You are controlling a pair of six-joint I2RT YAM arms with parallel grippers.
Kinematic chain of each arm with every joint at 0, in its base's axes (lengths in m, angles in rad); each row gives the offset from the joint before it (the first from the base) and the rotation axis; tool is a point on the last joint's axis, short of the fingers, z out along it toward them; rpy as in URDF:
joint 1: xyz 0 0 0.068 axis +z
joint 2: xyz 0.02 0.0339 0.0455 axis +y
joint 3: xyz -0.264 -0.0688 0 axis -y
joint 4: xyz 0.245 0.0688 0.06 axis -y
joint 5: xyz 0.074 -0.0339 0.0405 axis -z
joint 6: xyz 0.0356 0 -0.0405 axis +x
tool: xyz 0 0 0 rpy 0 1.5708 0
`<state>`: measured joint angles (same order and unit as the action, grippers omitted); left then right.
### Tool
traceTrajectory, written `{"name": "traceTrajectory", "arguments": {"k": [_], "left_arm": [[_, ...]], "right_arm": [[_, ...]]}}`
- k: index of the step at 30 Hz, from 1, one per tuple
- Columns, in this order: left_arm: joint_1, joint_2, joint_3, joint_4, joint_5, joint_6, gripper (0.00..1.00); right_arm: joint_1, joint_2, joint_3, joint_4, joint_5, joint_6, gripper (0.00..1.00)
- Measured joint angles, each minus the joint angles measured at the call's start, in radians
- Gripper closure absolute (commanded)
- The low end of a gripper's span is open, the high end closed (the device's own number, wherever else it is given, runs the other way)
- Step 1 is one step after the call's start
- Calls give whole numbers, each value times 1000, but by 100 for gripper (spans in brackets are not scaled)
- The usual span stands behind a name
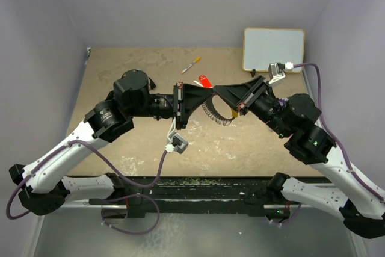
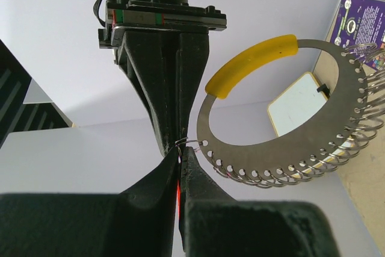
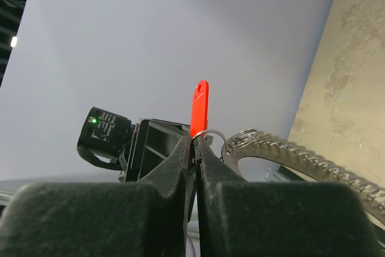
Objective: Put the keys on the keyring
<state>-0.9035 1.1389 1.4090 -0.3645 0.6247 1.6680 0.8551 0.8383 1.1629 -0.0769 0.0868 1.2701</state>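
Observation:
Both grippers meet tip to tip above the middle of the table. My left gripper (image 1: 207, 90) (image 2: 180, 151) is shut on the keys; a red sliver shows between its jaws. My right gripper (image 1: 218, 91) (image 3: 195, 141) is shut on a small wire loop at the end of the keyring. The keys' red tag (image 3: 200, 103) (image 1: 206, 81) sticks out past the fingertips. This small wire loop (image 2: 191, 143) (image 3: 212, 133) passes through an end hole of the keyring (image 2: 271, 148) (image 3: 313, 159). The keyring (image 1: 219, 114) hangs below the grippers, with its yellow arc (image 2: 252, 64). The silver keys themselves are hidden.
A yellow-tipped marker pen (image 1: 191, 64) lies on the table behind the grippers. A small whiteboard (image 1: 274, 49) sits at the back right corner. Grey walls close in the table on the left, back and right.

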Motion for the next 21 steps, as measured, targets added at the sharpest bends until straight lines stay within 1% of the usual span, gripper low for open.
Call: {"name": "traceTrajectory", "arguments": {"k": [2, 14, 21], "left_arm": [[0, 0, 0, 3, 0, 1, 97], [0, 0, -10, 5, 0, 5, 97], [0, -1, -43, 31, -2, 12, 97]], "right_arm": [[0, -2, -1, 1, 0, 0, 100], [2, -32, -56, 47, 41, 31, 100], [2, -79, -140, 137, 84, 75, 100]]}}
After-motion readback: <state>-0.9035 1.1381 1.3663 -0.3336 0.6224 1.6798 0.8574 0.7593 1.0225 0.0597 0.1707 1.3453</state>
